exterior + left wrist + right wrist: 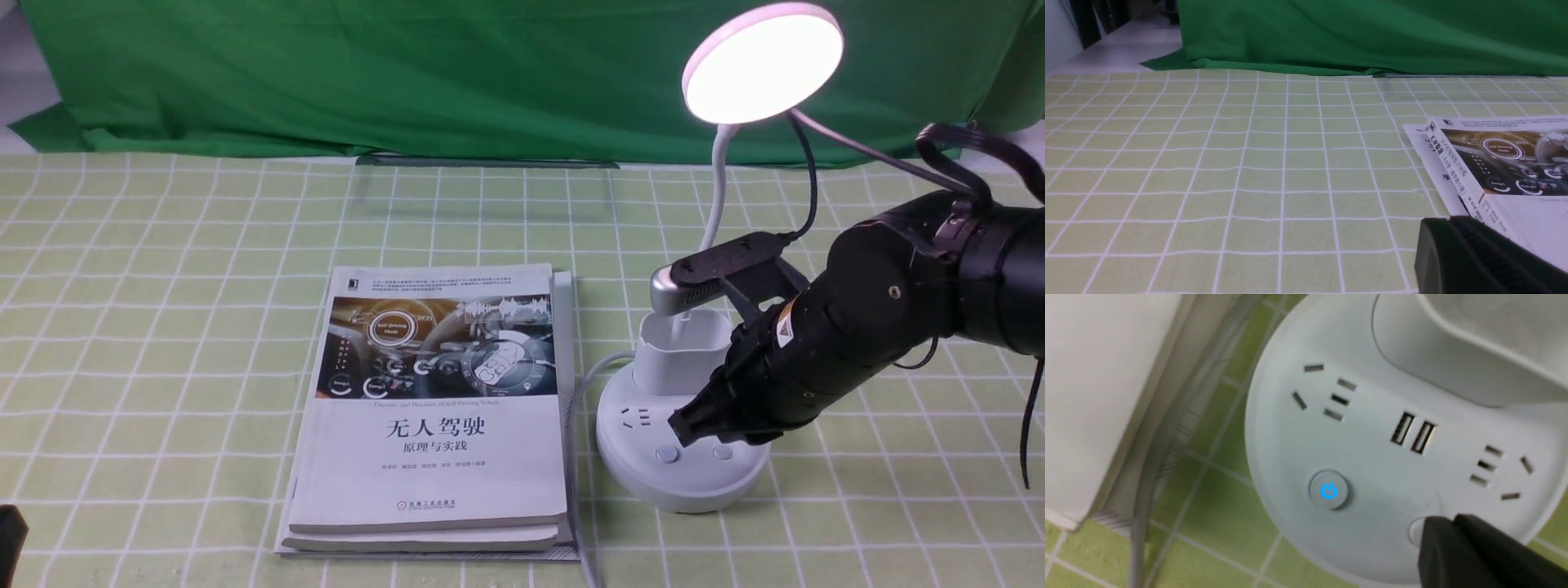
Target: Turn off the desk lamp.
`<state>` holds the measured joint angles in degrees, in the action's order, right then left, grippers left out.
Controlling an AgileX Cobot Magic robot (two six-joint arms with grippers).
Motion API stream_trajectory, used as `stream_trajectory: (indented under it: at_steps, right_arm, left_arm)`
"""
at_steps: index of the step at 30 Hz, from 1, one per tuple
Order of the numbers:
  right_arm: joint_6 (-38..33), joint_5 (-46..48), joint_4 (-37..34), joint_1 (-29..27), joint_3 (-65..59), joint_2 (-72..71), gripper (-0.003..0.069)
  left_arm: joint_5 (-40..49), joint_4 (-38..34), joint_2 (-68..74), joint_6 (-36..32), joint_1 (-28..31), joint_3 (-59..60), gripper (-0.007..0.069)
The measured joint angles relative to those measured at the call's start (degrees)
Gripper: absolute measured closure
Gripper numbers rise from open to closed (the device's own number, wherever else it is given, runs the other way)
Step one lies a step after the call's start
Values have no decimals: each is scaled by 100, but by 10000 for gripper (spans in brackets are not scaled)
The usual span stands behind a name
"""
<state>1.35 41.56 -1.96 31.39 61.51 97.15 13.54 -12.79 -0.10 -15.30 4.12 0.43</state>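
Green checked cloth; desk lamp (763,61) glowing on the right.
Right gripper (679,426), jaws together, noses its base at the plain button (1414,531); a slip left could hit the blue power button (1328,491) instead. Left gripper (1474,261), near left: can't tell.

The table (163,327), covered in green-checked cloth, carries a stack of books (433,457) just beside the desk lamp (682,355).

Right arm (898,302) reaches in from right, wrist pitched down and leftward. Right gripper (684,426) low, fingers pressed together. Left gripper (10,535) only sliver at near-left edge; finger spacing unclear.
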Motion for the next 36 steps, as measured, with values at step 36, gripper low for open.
stream_trajectory:
  at_steps: [36]
  right_arm:
    - [220, 41, 0, 0, -1264, -1462, 624]
  left_arm:
    - [0, 0, 0, 0, 0, 0, 623]
